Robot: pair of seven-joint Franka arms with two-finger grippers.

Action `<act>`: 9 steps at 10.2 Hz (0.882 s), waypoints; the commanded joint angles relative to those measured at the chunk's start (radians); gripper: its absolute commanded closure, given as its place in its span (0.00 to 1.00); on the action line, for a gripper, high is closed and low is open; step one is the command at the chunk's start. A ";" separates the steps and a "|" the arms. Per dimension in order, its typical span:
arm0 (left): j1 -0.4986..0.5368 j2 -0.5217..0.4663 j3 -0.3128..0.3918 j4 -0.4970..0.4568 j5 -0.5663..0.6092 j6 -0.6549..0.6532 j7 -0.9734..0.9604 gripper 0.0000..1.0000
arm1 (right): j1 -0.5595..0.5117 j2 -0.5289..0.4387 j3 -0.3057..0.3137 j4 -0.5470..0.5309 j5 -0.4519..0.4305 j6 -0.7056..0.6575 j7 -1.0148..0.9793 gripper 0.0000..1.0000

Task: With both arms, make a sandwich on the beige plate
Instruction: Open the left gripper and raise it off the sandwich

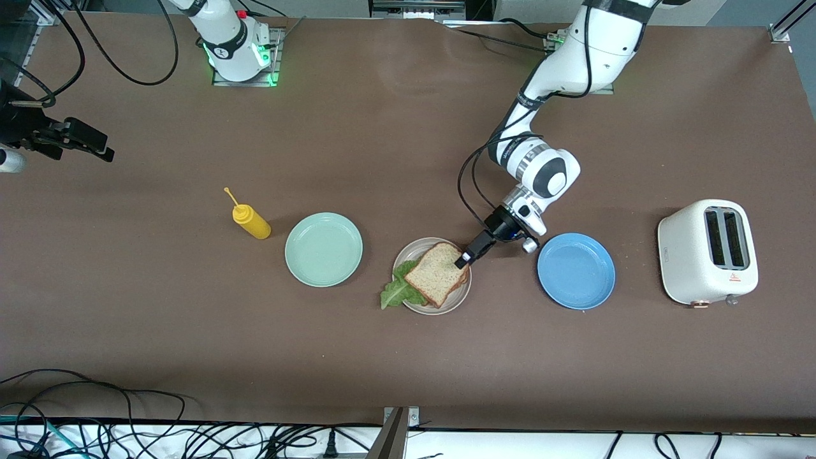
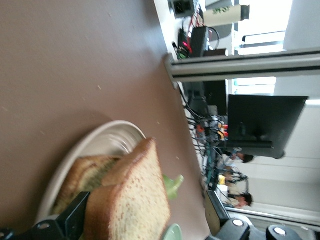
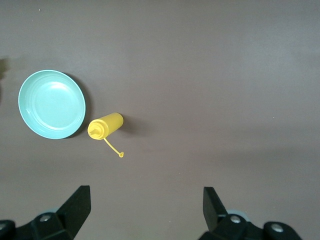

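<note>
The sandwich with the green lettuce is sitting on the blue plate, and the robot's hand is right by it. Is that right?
Not quite. The sandwich with the lettuce sits on the beige plate, as the front view shows. The blue plate beside it holds nothing. The left hand is right by the sandwich.

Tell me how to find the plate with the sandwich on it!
Three plates sit in a row on the brown table. The middle one, between the mint-green plate and the blue plate, is the beige plate. Only it holds bread and lettuce.
</note>
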 commanded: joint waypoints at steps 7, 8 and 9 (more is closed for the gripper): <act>0.057 -0.174 0.006 -0.018 0.142 0.457 0.042 0.00 | 0.002 0.007 -0.003 0.023 0.015 -0.016 0.013 0.00; 0.073 -0.186 0.006 -0.036 0.177 0.480 0.044 0.00 | 0.002 0.007 -0.003 0.023 0.015 -0.016 0.013 0.00; 0.091 -0.205 0.005 -0.061 0.228 0.494 0.044 0.00 | 0.002 0.007 -0.003 0.023 0.015 -0.016 0.013 0.00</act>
